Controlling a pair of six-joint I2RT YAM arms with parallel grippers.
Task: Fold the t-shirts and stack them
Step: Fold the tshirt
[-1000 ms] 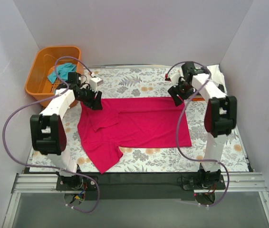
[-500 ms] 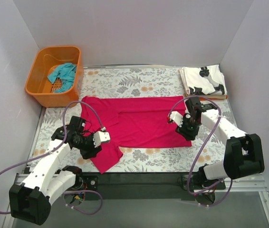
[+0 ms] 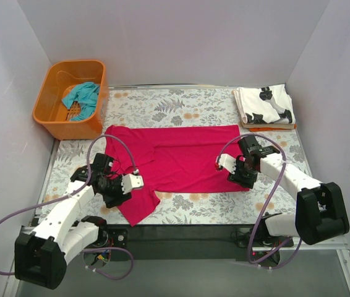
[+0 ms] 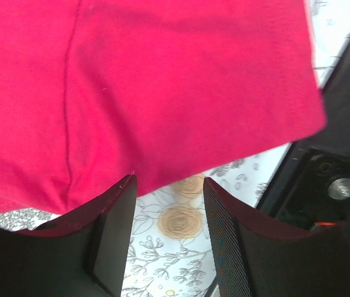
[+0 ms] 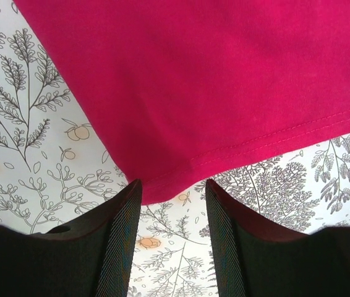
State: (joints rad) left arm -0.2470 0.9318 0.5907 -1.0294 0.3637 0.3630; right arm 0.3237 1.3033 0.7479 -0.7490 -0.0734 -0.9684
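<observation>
magenta-red t-shirt (image 3: 181,158) flat, wrist views show both jaws open over its edges

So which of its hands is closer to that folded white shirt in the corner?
Right. The right hand is at the red shirt's near corner, well in front of the white shirt; the left hand is far over at the red shirt's opposite end.

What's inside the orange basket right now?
A crumpled teal t-shirt lies inside the orange basket. Bare floor shows beside it; anything beneath the shirt is covered.
</observation>
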